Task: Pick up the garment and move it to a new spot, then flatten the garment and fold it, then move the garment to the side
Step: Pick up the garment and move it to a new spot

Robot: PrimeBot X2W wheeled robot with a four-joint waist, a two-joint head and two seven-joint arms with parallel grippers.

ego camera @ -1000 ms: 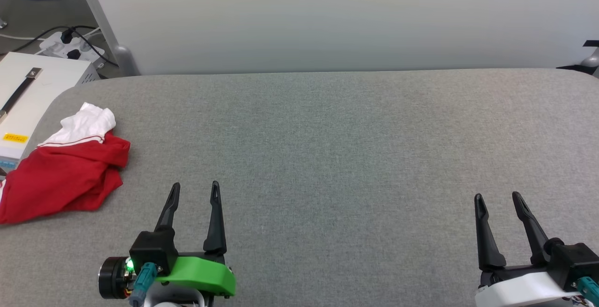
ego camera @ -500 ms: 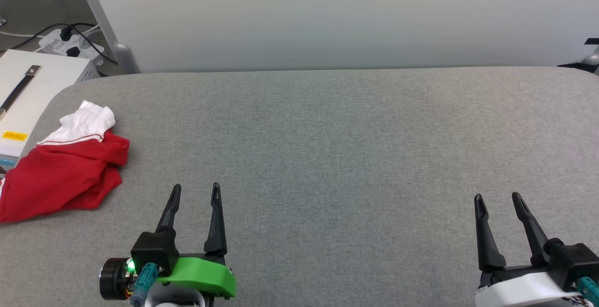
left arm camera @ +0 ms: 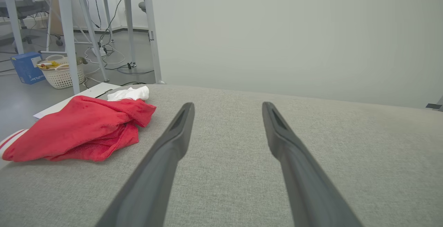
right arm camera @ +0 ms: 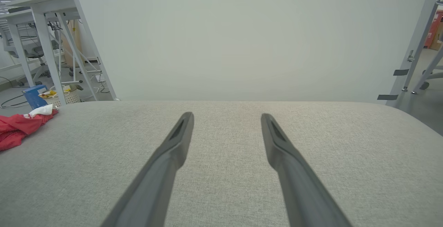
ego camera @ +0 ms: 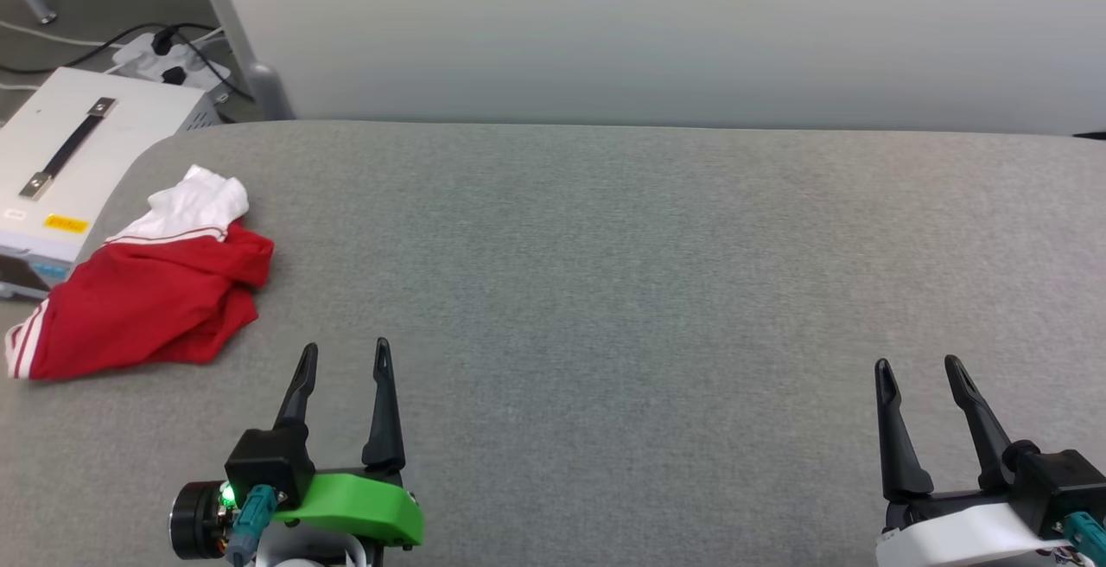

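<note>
Garment (ego camera: 155, 308) lies crumpled at ten o'clock. Left end effector (ego camera: 346, 347) and right end effector (ego camera: 918, 364) spread, empty; all steps remain.

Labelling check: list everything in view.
crumpled red jersey T-shirt with white sleeve: 1, red and white, table's far left
grey fabric table: 1, grey, centre
white metal case with black handle: 1, white, beyond table's left corner
white power strip: 1, white, floor behind case
white plastic basket: 1, white, floor
blue box: 1, blue, beside basket
left hand: 1, dark fingers, open, lower left
right hand: 1, dark fingers, open, lower right
</note>
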